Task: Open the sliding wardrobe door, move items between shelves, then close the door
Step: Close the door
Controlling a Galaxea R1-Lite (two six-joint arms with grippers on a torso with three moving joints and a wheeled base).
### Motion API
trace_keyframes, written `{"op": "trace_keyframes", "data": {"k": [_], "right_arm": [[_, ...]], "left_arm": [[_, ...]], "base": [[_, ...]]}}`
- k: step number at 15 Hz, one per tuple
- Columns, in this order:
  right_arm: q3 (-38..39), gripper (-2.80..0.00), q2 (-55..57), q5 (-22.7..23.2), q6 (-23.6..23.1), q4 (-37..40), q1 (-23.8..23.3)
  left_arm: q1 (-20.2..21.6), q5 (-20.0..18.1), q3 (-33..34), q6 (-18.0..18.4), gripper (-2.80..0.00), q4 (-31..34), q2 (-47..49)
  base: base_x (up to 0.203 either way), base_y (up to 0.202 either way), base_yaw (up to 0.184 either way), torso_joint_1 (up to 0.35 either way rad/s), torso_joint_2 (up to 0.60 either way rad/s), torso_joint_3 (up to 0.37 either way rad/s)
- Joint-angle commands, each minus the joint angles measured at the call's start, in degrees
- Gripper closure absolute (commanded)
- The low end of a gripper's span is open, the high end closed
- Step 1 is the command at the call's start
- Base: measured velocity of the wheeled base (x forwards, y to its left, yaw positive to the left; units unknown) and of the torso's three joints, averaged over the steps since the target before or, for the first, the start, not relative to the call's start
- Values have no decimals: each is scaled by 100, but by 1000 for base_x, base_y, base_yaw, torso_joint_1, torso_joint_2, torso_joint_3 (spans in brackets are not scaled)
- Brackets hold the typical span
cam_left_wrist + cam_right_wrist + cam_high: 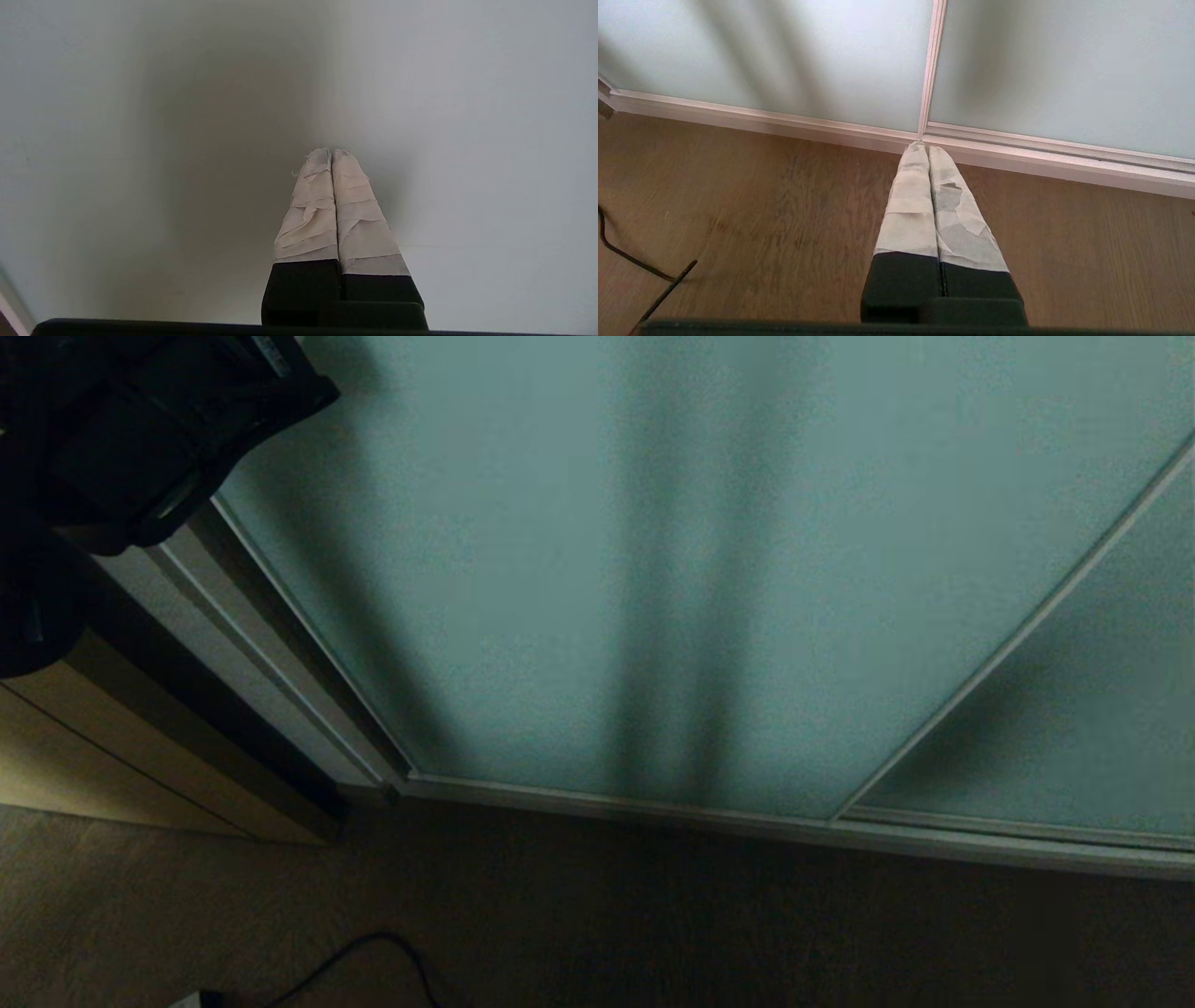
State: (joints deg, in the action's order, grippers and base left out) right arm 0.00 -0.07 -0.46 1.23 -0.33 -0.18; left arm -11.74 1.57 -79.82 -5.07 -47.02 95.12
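Observation:
The sliding wardrobe door (653, 569) is a frosted pale blue-green panel that fills the head view and stands closed, overlapping a second panel (1074, 728) at the right. My left arm (140, 429) shows as a black mass at the top left, by the door's left edge. In the left wrist view my left gripper (331, 151) is shut and empty, its taped fingers (313, 210) close before a plain pale surface (467, 116) with their shadow on it. Low by the floor, my right gripper (927, 147) hangs shut and empty, pointing at the door's bottom rail (1017, 154). The items and the shelves are hidden.
A beige wooden cabinet front (112, 756) stands left of the door frame (280, 681). A wooden floor (761, 210) runs along the rail. A black cable (355, 961) lies on the floor at the near left, also in the right wrist view (626, 261).

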Motion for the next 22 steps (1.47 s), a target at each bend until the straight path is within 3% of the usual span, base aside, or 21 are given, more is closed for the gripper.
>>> {"op": "trace_keyframes", "data": {"k": [1, 7, 10, 13, 16, 19, 22], "right_arm": [[0, 0, -1, 2, 0, -2, 1], [0, 0, -1, 2, 0, -2, 1], [0, 0, -1, 2, 0, -2, 1], [0, 0, -1, 2, 0, -2, 1], [0, 0, -1, 2, 0, -2, 1], [0, 0, -1, 2, 0, -2, 1], [0, 0, -1, 2, 0, -2, 1]], "left_arm": [[-4, -62, 41, 32, 0, -19, -180], [7, -450, 649, 155, 0, 1359, -1718], [15, -559, 1198, 176, 0, 1654, -2461], [14, -659, 1279, 191, 0, 2205, -2841], [23, -606, 1332, 179, 0, 2276, -2831], [14, -91, 1342, 148, 0, 2540, -3003], [18, -27, 1605, 184, 0, 2385, -2741]], "base": [[0, 0, 0, 0, 0, 0], [0, 0, 0, 0, 0, 0], [0, 0, 0, 0, 0, 0], [0, 0, 0, 0, 0, 0], [0, 0, 0, 0, 0, 0], [0, 0, 0, 0, 0, 0], [0, 0, 0, 0, 0, 0]]}}
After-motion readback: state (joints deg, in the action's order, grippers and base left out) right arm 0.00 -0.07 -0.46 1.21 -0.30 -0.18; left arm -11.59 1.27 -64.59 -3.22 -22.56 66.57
